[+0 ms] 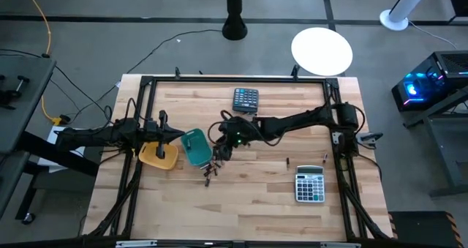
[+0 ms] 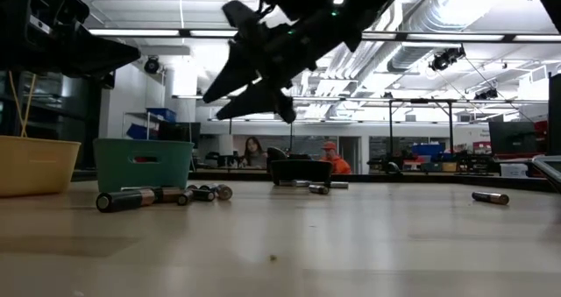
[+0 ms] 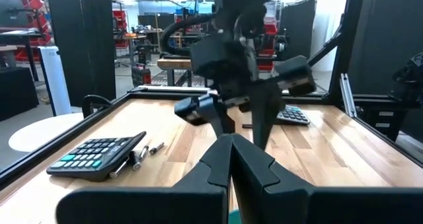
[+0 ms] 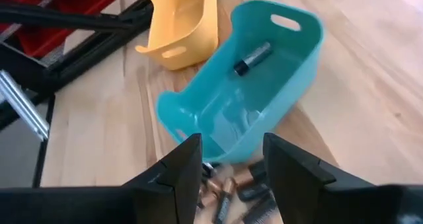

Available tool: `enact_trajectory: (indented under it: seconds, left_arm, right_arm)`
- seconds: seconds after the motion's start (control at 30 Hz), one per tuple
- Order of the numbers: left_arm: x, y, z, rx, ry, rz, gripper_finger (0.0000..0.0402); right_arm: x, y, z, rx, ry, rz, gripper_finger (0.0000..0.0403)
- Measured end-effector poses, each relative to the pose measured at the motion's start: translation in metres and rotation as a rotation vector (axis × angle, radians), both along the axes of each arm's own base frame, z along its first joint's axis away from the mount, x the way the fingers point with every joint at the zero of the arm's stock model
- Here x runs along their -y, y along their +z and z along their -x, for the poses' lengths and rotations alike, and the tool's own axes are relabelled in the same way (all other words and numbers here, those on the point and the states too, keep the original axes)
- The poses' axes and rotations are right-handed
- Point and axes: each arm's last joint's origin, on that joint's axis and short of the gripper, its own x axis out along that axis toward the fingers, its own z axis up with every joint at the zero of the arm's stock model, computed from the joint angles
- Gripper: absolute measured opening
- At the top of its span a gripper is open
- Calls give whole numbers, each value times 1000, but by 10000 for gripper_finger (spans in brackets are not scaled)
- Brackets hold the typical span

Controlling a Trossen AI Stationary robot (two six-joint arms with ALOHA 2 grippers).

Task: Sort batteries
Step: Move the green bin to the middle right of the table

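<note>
A small heap of batteries (image 1: 210, 171) lies on the wooden table just near of the teal tray (image 1: 196, 146); in the right wrist view the batteries (image 4: 231, 184) show below my fingers. One battery (image 4: 251, 57) lies inside the teal tray (image 4: 291, 59). The yellow tray (image 1: 159, 156) stands to its left. My right gripper (image 1: 218, 151) hangs open above the heap and the teal tray's near end, with nothing between its fingers (image 4: 182, 161). My left gripper (image 3: 231, 159) waits shut at the table's left, by the yellow tray.
A dark calculator (image 1: 246, 99) lies at the far middle with a few batteries (image 3: 140, 154) beside it. A grey calculator (image 1: 309, 184) lies near right. Single batteries (image 1: 287, 161) lie loose right of centre. The black frame (image 1: 142, 87) rims the table.
</note>
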Motion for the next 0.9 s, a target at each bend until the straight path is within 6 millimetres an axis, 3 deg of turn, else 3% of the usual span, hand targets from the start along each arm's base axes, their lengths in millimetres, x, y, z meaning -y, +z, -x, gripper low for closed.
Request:
enact_trajectory:
  seconds: [0.2, 0.37, 0.47, 0.6, 0.77, 0.9]
  left_arm:
    - [0, 0, 0, -2, 0, 0, 0]
    - [0, 0, 0, -3, 0, 0, 0]
    - [0, 0, 0, -3, 0, 0, 0]
    - [0, 0, 0, -3, 0, 0, 0]
    - [0, 0, 0, -2, 0, 0, 0]
    - [0, 0, 0, -3, 0, 0, 0]
  right_arm:
    - [-6, -4, -47, -6, -19, 21, 153]
    - [-1, 0, -75, -229, -88, 189, 153]
    - [3, -4, -82, -363, -92, 285, 153]
    - [2, -2, -90, -388, -79, 310, 153]
    - [1, -26, -90, -467, -45, 290, 150]
    - [11, -35, -81, -552, -52, 293, 96]
